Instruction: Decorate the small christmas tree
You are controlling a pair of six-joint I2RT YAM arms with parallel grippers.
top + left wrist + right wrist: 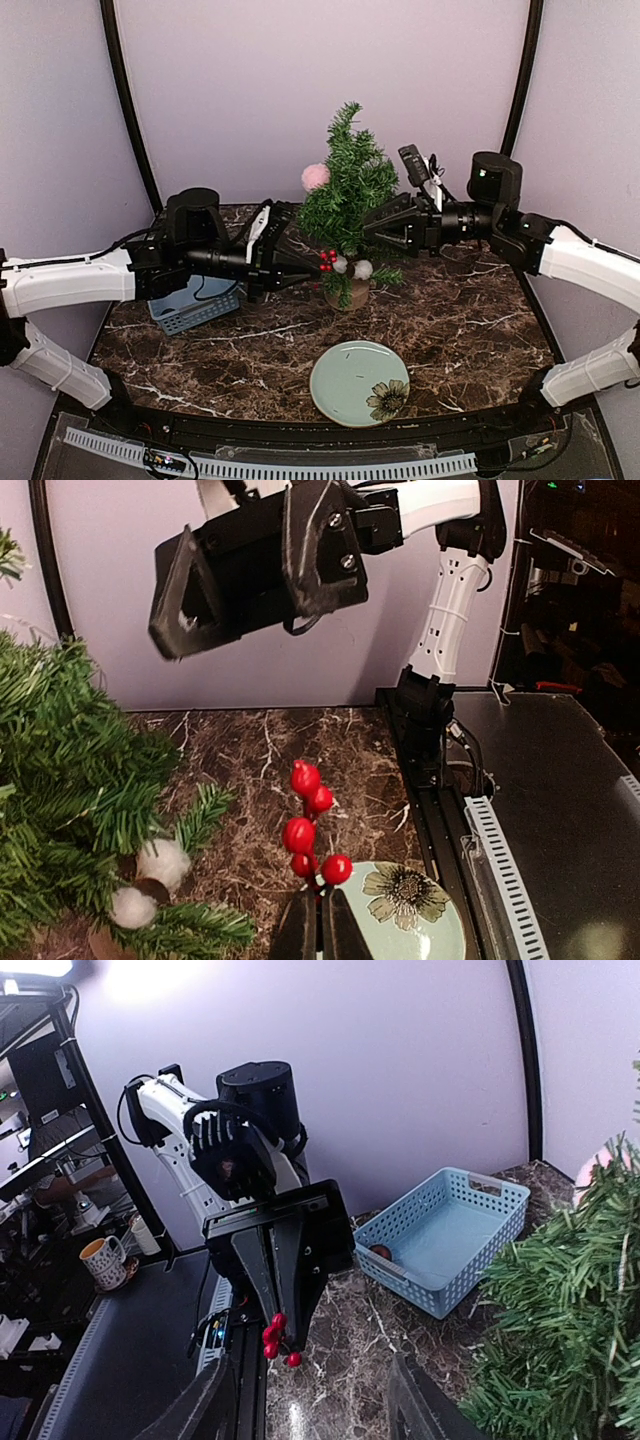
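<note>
Left gripper [320, 912] is clamped on a red berry sprig [305, 820] just beside the small christmas tree [350, 195], which I see upright mid-table between both arms; right gripper [368, 228] has fingers apart at the tree's opposite side.

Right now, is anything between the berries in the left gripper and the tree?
Nothing visible. The left gripper holds the berries close beside the tree's lower branches, with only a bare gap between them.
</note>
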